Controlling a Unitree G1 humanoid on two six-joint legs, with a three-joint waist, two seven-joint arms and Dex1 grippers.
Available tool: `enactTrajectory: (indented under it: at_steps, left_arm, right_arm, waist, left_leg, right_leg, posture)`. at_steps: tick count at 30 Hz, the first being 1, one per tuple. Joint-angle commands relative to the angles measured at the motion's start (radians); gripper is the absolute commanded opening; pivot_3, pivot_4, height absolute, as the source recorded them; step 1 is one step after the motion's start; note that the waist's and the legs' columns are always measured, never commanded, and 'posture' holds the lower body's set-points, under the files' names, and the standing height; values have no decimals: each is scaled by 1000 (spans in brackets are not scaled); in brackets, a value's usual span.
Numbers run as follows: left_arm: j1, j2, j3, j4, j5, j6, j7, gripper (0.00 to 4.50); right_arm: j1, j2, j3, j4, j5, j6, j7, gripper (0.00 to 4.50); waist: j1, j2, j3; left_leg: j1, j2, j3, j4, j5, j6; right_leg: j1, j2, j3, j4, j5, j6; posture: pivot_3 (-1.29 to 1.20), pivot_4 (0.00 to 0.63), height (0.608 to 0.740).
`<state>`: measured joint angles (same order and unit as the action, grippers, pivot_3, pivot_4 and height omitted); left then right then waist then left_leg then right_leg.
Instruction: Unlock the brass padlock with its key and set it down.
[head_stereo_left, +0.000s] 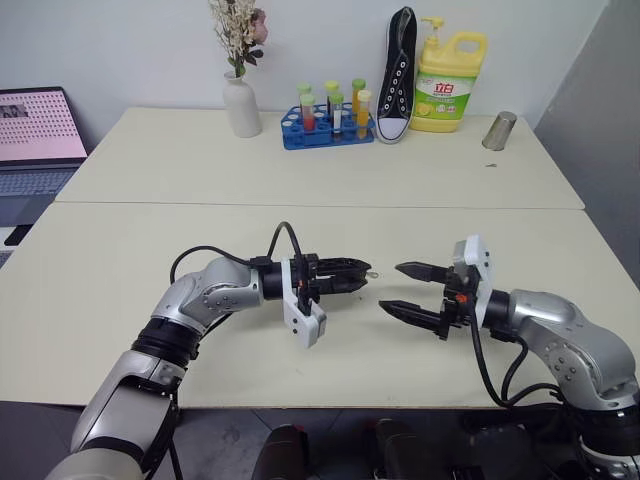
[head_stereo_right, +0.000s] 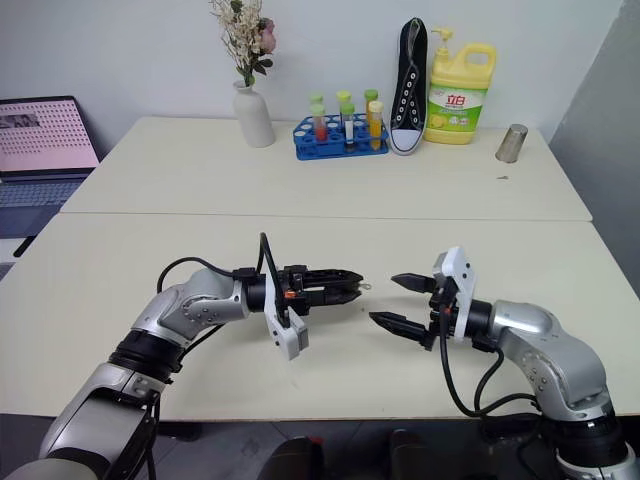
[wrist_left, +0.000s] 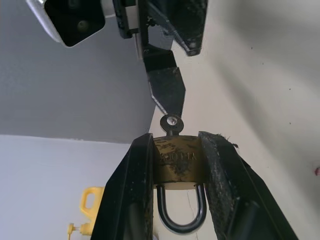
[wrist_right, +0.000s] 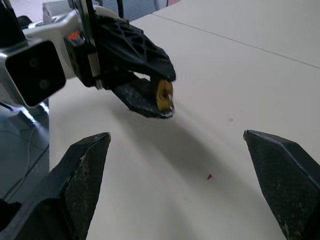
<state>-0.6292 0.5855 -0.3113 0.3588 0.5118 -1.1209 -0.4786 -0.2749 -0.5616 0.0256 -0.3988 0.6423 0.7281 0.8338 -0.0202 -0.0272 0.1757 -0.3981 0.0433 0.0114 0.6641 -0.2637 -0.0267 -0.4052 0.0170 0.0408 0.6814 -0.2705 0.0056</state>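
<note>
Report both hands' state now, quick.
Left hand: closed on the brass padlock, key sticking out of it.
Right hand: open, holding nothing.

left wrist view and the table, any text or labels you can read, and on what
brass padlock, held in the left gripper: stamped characters on its body, too worn to read.
yellow detergent bottle: green label with red and white characters, too small to read.
laptop screen: rows of marks, unreadable.
Nothing else carries text.
</note>
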Motion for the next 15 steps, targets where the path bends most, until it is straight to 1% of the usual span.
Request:
enactTrajectory:
  at_steps: [1,4,11,14,15]
  left_arm:
    - [13,10,2,-45,-25,-6,22,992]
    - [16,15,0,-47,-25,-9,28,992]
    - [16,17,-2,-48,-29,-10,33,992]
    - [18,16,-6,-51,-30,-11,31,992]
    - [17,15,-7,-52,-32,-11,30,992]
  right_arm:
    - [-57,23,3,18,52,29,16,4500]
    - [-82,27,-1,31,80,59,27,4500]
    - [-97,13,12,46,86,76,55,4500]
    - [-102,19,21,53,84,83,58,3875]
    - [-104,20,22,55,83,83,58,3526]
  waist:
    - [-3,0,0]
    - [-4,0,0]
    - [-5,0,0]
    - [-5,0,0]
    - [-6,0,0]
  left_leg:
    - [0,0,0,0,0,0]
    - [0,0,0,0,0,0]
    - [0,0,-1,0,0,0]
    - [0,0,-1,0,0,0]
    - [0,0,-1,0,0,0]
  right_leg:
    - [0,0,0,0,0,0]
    - [0,0,-1,0,0,0]
    - [0,0,-1,0,0,0]
    - [0,0,-1,0,0,0]
    - [0,0,-1,0,0,0]
  posture:
    - [0,150,740]
    - [0,150,740]
    - [0,150,740]
    - [0,150,740]
    - [0,150,740]
